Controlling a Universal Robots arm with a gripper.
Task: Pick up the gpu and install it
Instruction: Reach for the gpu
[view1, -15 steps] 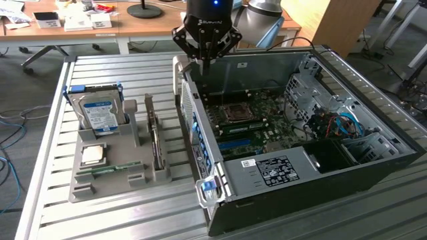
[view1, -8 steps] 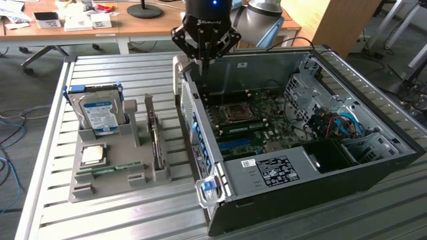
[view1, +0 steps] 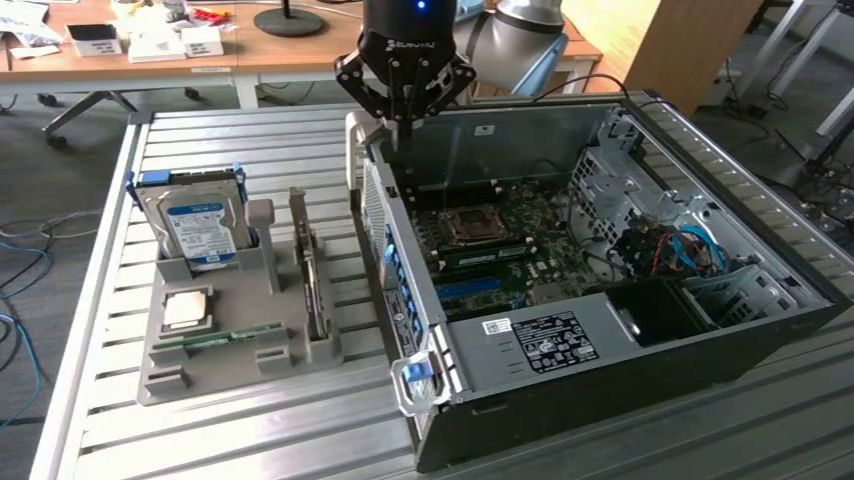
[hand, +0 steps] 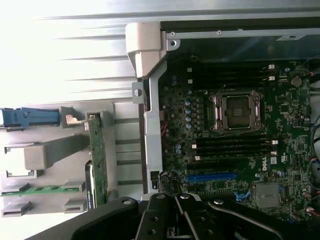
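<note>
Pincer (view1: 400, 128) closed, seemingly empty, pointing straight down over case (view1: 641, 395) edge; gpu (view1: 310, 275) in holder (view1: 200, 372).

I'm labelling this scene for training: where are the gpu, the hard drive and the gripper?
gpu (view1: 310, 268), exterior view, on the face of the upright card.
hard drive (view1: 198, 225), exterior view, on its blue label.
gripper (view1: 398, 128), exterior view, between its shut fingertips.

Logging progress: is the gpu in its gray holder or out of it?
In. The gpu stands on edge in a slot of the gray holder; the shut gripper is apart from it, over the computer case's wall.
</note>
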